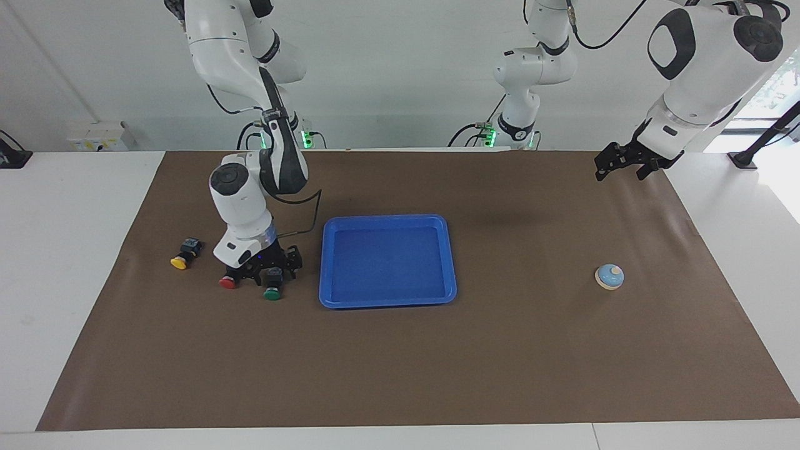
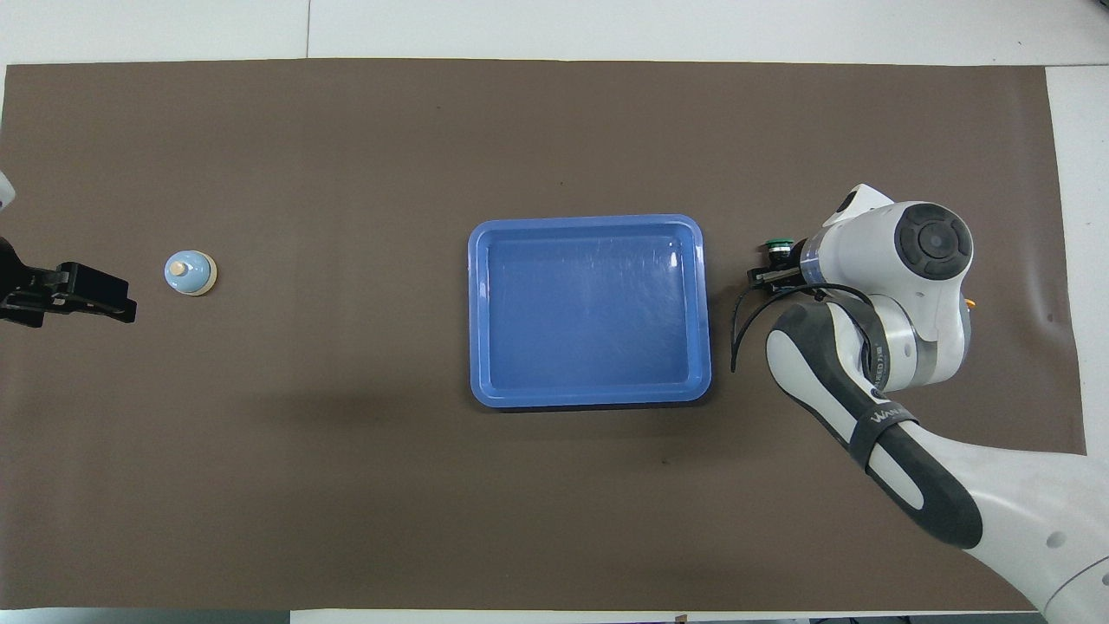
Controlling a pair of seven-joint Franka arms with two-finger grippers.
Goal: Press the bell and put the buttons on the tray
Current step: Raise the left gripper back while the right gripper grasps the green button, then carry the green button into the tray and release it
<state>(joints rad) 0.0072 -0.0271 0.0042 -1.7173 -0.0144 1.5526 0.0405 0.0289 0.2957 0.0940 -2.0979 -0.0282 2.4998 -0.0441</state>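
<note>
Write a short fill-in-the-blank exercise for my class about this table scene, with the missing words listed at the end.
1. The right gripper is down at the ____ button.
2. The tray holds ____ buttons.
3. The button farthest from the tray has a ____ cap.
4. The bell sits toward the ____ arm's end of the table.

Missing words: green; no; yellow; left

Glossy plastic tray [image 1: 384,301], matt mat [image 1: 437,362]
</note>
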